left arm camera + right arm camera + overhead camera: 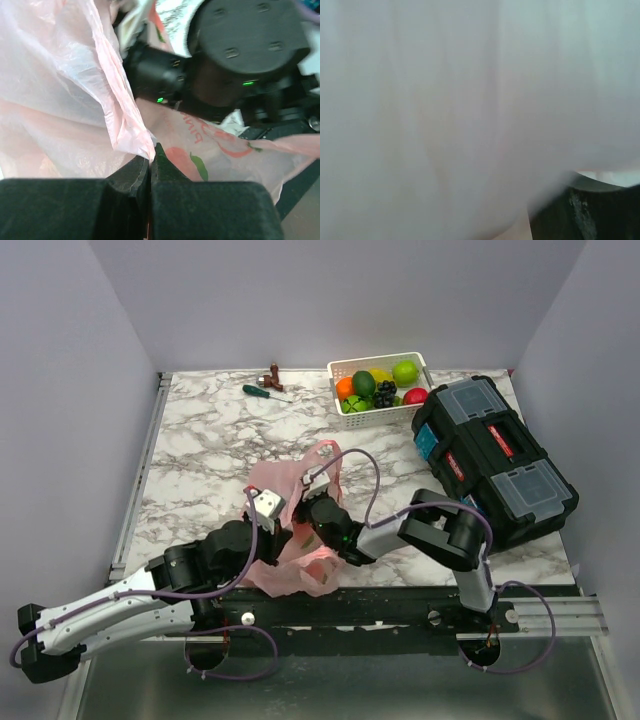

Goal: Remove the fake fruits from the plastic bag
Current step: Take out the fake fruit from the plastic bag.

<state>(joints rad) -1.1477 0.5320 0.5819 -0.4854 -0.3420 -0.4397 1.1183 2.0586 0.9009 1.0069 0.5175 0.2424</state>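
The pink plastic bag lies crumpled at the table's near edge, between my two grippers. My left gripper is shut on a fold of the bag's edge, which shows in the left wrist view between closed jaws. My right gripper is pushed into the bag's mouth, its fingertips hidden by the film. The right wrist view shows only pale bag film and one dark finger. The fake fruits sit in a white basket at the back: orange, lemon, green apple, red apple, grapes.
A black toolbox stands at the right, close to my right arm. A green-handled screwdriver and a small brown object lie at the back. The bag carries a red fruit print.
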